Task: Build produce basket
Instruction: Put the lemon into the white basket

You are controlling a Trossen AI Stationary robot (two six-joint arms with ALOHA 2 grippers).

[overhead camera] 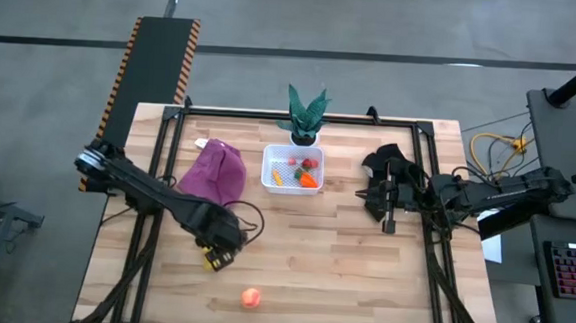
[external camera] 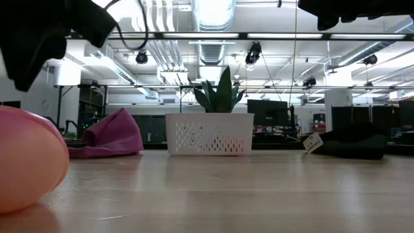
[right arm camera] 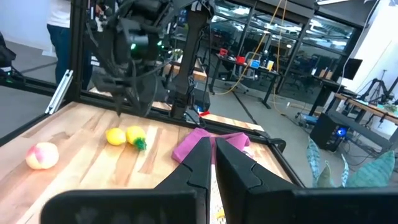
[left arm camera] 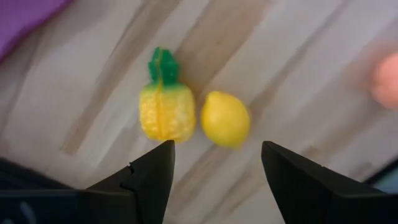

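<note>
Fingers of the left gripper are spread apart and grasp nothing; they hang over the worktop above a lemon, which lies in line with the gap between them, nearer one tip than the other; touching or just beside the lemon is a toy pineapple, its long axis running away from the fingers, leaves farthest; the basket stands well apart toward the plant, some produce already inside; a peach lies nearer the front edge; the right gripper, fingers closed on nothing, waits beside the black cloth; the left arm is much nearer the lemon.
</note>
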